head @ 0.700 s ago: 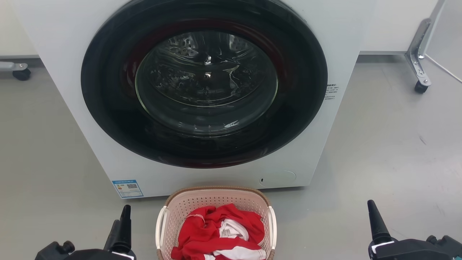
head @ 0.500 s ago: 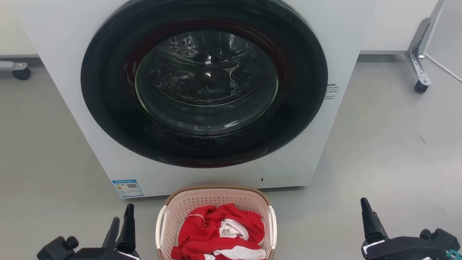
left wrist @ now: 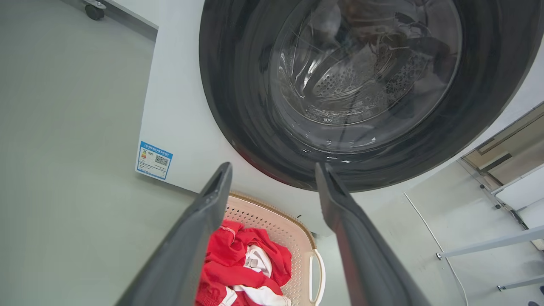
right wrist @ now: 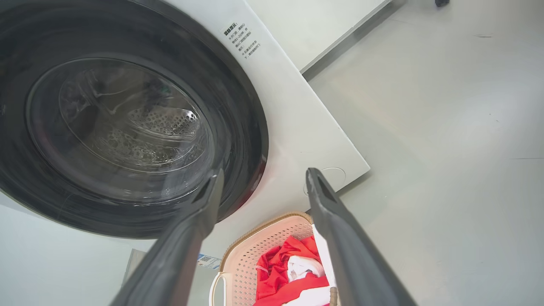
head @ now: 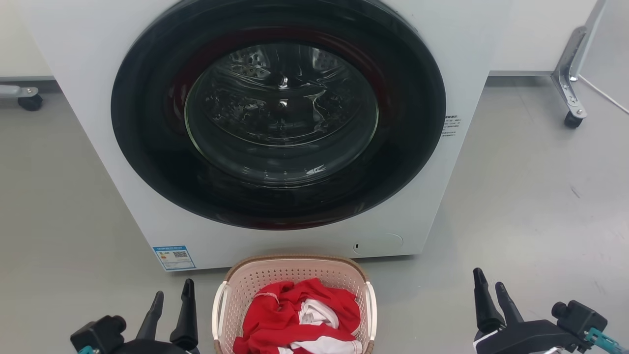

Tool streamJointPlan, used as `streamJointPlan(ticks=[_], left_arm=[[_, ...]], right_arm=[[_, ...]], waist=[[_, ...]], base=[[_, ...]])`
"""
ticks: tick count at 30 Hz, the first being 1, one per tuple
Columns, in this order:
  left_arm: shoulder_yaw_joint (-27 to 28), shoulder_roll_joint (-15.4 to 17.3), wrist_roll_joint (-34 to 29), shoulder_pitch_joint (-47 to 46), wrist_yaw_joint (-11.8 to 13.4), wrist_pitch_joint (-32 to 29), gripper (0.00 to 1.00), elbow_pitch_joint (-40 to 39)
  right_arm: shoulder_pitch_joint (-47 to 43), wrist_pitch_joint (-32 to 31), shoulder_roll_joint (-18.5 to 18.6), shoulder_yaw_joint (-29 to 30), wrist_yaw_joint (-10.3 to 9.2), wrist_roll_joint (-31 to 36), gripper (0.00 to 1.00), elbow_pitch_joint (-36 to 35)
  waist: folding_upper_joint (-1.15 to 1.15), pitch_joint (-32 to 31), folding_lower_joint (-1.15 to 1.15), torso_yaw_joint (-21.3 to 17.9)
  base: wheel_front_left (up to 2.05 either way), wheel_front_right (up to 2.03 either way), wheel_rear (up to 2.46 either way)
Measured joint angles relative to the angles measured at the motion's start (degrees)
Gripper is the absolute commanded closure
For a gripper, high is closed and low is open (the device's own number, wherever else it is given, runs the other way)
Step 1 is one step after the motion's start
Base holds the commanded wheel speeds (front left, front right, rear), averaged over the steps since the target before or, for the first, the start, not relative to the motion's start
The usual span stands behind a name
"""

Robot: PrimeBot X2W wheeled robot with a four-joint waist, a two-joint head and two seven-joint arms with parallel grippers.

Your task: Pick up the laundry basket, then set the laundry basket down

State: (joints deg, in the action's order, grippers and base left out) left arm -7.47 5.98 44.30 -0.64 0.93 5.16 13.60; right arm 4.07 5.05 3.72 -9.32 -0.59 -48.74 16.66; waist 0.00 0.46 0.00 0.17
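Observation:
The laundry basket, pale pink and perforated with a brown woven-look rim and white side handles, stands on the floor just in front of the washer, holding red and white clothes. My left gripper hangs open a little to the left of the basket's left handle, touching nothing. Well off to the basket's right, my right gripper is open and empty too. The left wrist view looks down on the basket between my open left gripper. In the right wrist view the basket lies below my open right gripper.
The white washer with its closed dark round door rises right behind the basket. Caster legs stand on the grey floor at far left and far right.
Both grippers have moved inward toward the basket and turned so both fingers of each now show spread apart. The basket has not moved.

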Motion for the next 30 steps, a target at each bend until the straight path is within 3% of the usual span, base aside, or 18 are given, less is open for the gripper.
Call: streamJointPlan(ticks=[30], left_arm=[[-3.38,0.35,-28.72,2.41,4.21,6.35,0.0,-2.42]], right_arm=[[-0.04,6.38,0.56,-5.99,-4.48,24.97,0.0,-2.16]], waist=[[0.0,-0.76,0.0,-0.02]], base=[[0.0,0.0,0.0]])
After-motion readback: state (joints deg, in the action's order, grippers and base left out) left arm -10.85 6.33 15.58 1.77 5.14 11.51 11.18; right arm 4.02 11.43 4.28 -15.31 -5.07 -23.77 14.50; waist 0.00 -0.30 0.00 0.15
